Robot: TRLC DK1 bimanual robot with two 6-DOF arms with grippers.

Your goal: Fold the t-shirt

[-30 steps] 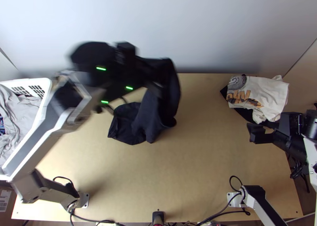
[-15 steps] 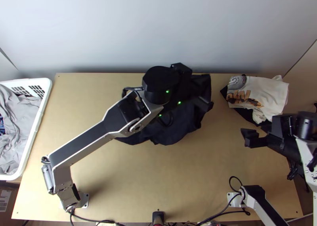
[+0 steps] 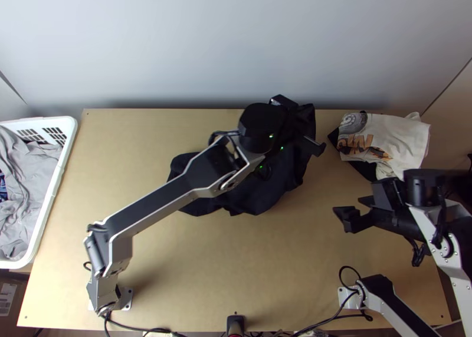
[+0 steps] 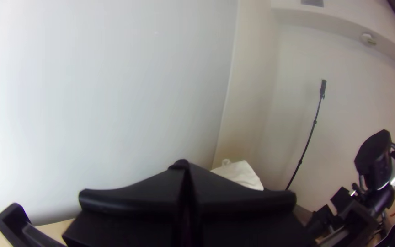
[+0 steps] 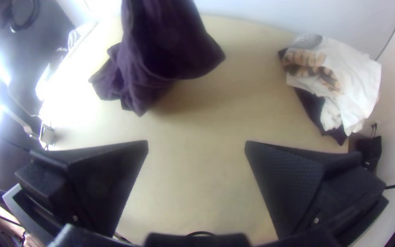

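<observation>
Three garments, two end effectors, one basket.
On one light wooden counter [image 3: 283, 266]: one dark cloth T-shirt [image 3: 253, 200], one white cloth garment with a print [image 3: 404, 139] and one dark garment [image 3: 361, 168] under it; one white plastic basket [image 3: 51, 192] at its side, the count of grey cloths [image 3: 28, 172] inside unclear; one black left end effector [image 3: 301, 123] and one black right end effector [image 3: 352, 207]; one thin black pole [image 4: 309, 135].

We saw the left gripper [image 3: 300, 123] over the dark shirt [image 3: 256, 200], a laundry basket [image 3: 54, 186] left of it, printed cloth [image 3: 392, 137] right.
</observation>
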